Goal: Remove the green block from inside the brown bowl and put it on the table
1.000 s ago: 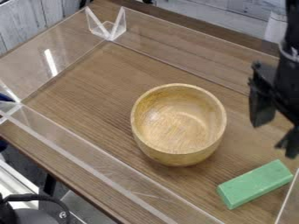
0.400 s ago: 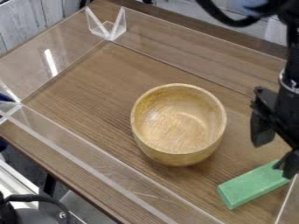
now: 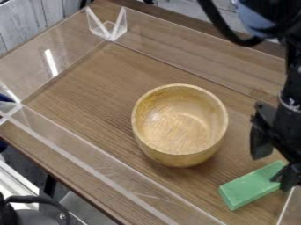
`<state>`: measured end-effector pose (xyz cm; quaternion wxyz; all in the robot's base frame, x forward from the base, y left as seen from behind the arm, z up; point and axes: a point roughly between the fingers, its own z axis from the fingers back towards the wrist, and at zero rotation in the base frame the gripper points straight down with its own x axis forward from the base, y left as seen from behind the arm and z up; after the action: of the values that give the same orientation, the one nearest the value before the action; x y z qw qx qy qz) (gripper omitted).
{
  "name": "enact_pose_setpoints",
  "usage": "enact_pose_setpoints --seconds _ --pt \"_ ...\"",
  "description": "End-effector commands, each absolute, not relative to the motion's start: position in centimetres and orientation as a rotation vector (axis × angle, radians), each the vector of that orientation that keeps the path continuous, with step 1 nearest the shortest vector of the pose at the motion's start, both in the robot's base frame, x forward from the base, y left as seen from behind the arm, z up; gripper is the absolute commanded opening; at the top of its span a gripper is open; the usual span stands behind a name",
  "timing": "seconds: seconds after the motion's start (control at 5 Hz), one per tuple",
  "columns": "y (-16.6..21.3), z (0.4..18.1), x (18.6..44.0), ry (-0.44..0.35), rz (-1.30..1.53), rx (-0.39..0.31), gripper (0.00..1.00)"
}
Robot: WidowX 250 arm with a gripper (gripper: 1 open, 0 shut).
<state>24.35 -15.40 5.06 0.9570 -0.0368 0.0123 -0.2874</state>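
Gripper (image 3: pixel 277 158): black, at right edge of view, pointing down; fingers spread apart, nothing between them. Partly cut off by frame edge, so tips hard to make out.
Gripper vs block: directly over right end of green block (image 3: pixel 249 190), covering that end; can't tell if touching.
Green block: lying flat on table (image 3: pixel 94 83), lower right corner of view, long axis running diagonal, lower-left to upper-right. Outside the bowl, just beside it on the right, not touching it.
Brown bowl (image 3: pixel 179 124): upright, mid-table, left of gripper; inside shows only smooth wood grain.
Arm (image 3: pixel 261 16): dark w/ blue part, comes down from top right corner to gripper.
Table: brown wood grain, clear acrylic walls (image 3: pixel 47 61) along edges.
Far corner: small clear acrylic bracket (image 3: pixel 106 25) at top of view, well apart from bowl.
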Motion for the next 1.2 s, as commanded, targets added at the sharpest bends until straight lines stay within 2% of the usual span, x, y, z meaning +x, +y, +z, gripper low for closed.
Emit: enact_pose_setpoints --seconds 0.0,0.4,0.6,0.8,1.0 --pt "-15.6 5.6 25.1 -0.010 -0.580 -0.088 1.00" --pt "-15.3 5.1 25.1 -0.002 -0.569 -0.088 1.00" --pt "-14.9 8.0 25.4 -0.074 -0.555 -0.064 1.00" --pt "-14.0 12.4 25.7 -0.200 -0.520 -0.029 1.00" --pt "-14.2 11.0 25.7 -0.189 -0.517 -0.032 0.00"
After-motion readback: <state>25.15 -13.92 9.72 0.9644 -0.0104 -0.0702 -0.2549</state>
